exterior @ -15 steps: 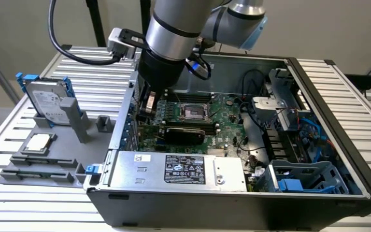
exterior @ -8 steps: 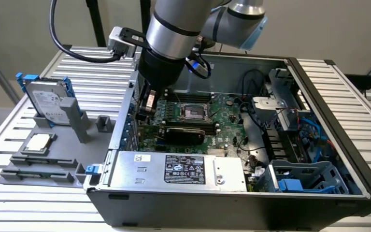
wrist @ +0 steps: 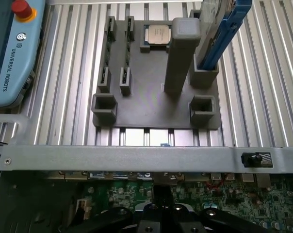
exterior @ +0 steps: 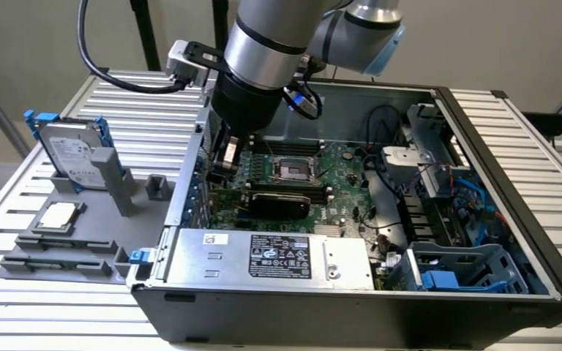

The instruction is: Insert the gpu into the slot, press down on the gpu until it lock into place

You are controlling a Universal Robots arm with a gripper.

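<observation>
Black gpu (exterior: 279,202) seated on mobo | gripper (exterior: 225,162) closed, empty, beside it

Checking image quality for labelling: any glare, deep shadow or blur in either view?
Exterior view: soft even light, bright sheen on the aluminium table slats, deep shadow under the arm by the gpu. Wrist view: glare streaks on the slats, the gripper dark and blurred in the foreground.
</observation>
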